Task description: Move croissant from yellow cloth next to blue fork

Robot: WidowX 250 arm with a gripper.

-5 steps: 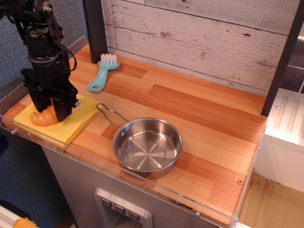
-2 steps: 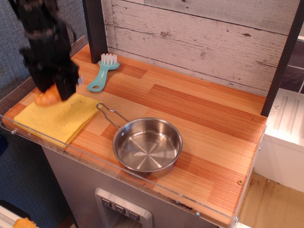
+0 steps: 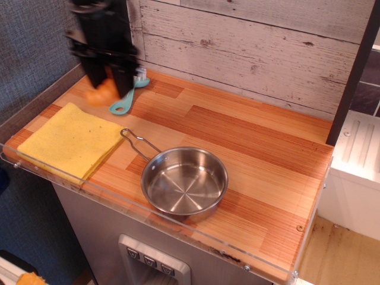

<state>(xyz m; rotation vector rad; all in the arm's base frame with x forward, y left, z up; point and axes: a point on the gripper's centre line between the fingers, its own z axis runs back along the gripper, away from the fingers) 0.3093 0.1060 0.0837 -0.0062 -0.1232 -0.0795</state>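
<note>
Since the earlier frames I note that the gripper has travelled up and away from the yellow cloth, carrying the croissant off it toward the back left of the counter; the cloth now lies bare and flat at the front left corner. I judge the fingers clenched on the croissant, which shows as an orange lump between and just below them, though motion blur leaves the exact contact unclear. The croissant hangs above the wooden counter, not resting on it as far as I can tell. The deciding relation: the blue fork lies immediately to the right of the held croissant in this view, its looped handle pointing toward the front and its white head hidden behind the gripper, so its long axis runs roughly front to back. The steel pan sits well apart and is no obstruction. I assess that a short descent, with little sideways correction, should set the croissant beside the handle; the risk is nudging the fork.
</note>
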